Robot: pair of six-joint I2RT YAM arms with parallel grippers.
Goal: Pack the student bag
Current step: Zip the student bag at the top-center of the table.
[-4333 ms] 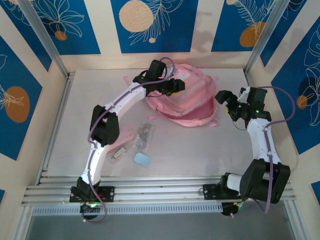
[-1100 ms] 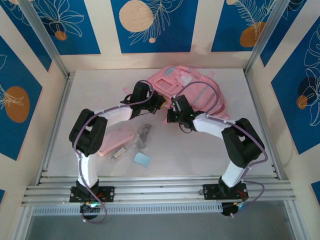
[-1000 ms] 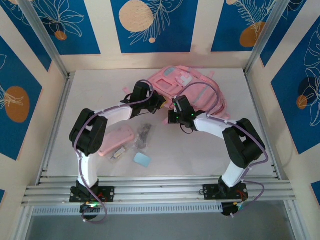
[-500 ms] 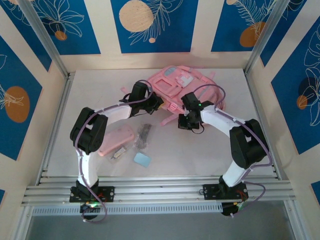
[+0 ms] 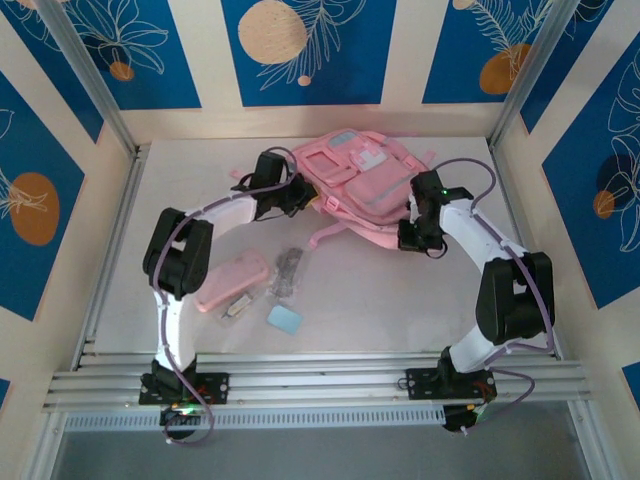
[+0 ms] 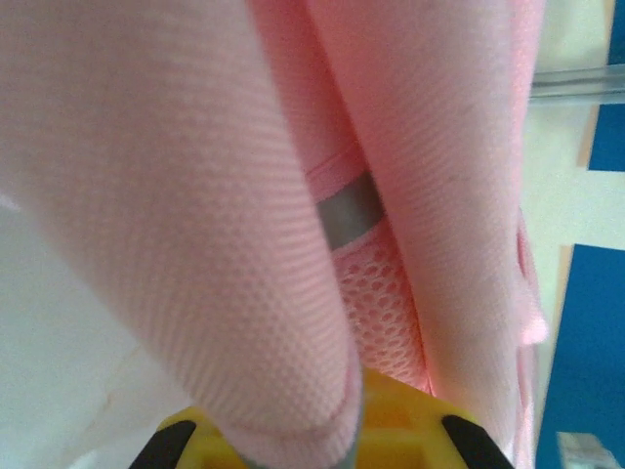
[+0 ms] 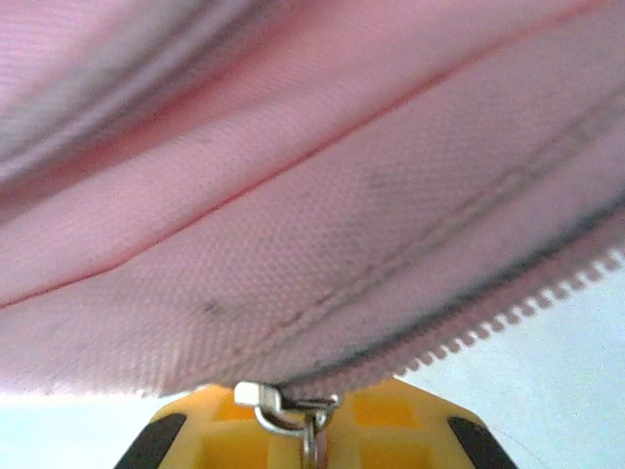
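Right wrist view: student bag (image 7: pixel 293 195) of woven pink cloth, zipper teeth (image 7: pixel 508 322), metal pull (image 7: pixel 283 403); left wrist adds mesh (image 6: pixel 376 313). Touching it, left gripper (image 5: pixel 303 198) and right gripper (image 5: pixel 413 237); both are nearly closed.

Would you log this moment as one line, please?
left gripper: holds student bag fabric | right gripper: on zipper pull | pencil case: outside

Top camera fixed high behind my two bases, tilted down and forward over the table (image 5: pixel 380 300) to the back wall (image 5: pixel 200 60); whole workspace seen from far off; left wrist camera jammed against the student bag (image 5: pixel 365 185), pink weave and grey trim strip (image 6: pixel 350 207) at very close range; right wrist camera just as close, on its zip teeth (image 7: pixel 508 318) and zip pull (image 7: pixel 293 410); all three share the bag.
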